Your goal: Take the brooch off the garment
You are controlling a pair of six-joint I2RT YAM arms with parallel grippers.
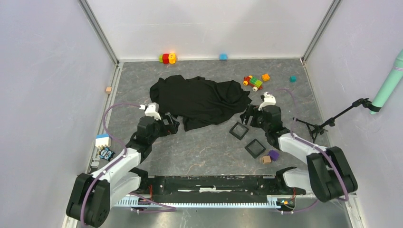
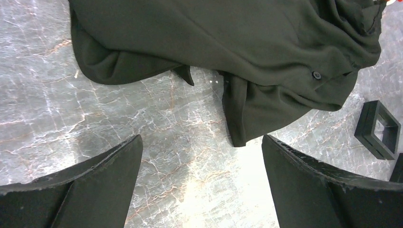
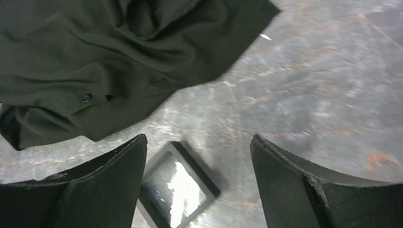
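Bench point(image 1: 199, 152), grey marbled, carries everything.

Garment point(image 1: 199, 99): black, crumpled, lying flat ahead of both grippers. In the left wrist view its near hem runs just beyond the fingertips, and one narrow flap hangs back toward the gap between them. In the right wrist view the cloth lies ahead and off to the left-finger side.

Left gripper point(image 1: 170, 124): spread wide, nothing between the fingers, low over bare bench just short of the hem.

Right gripper point(image 1: 248, 115): also spread wide and empty, at the garment's other edge. A black square frame point(image 3: 178, 190) lies on the bench under it, close against the left finger.

Stud point(image 2: 315, 75): small, round and dark, on the folded hem ahead and to the right of the left gripper. The right wrist view shows it too. It looks like a button, but it is the brooch.

Specks point(image 2: 216, 81): two tiny pale dots on the bench ahead of the left gripper, just off the cloth edge. Too small to identify.

Brooch: the small dark stud on the hem, seen in both wrist views.

Step in hand, by my reading: approach, with no grasp made. The next move probably calls for one gripper to pin or lift the hem beside the brooch. The other can then narrow down and come in for a fine pinch on it alone, without catching cloth.
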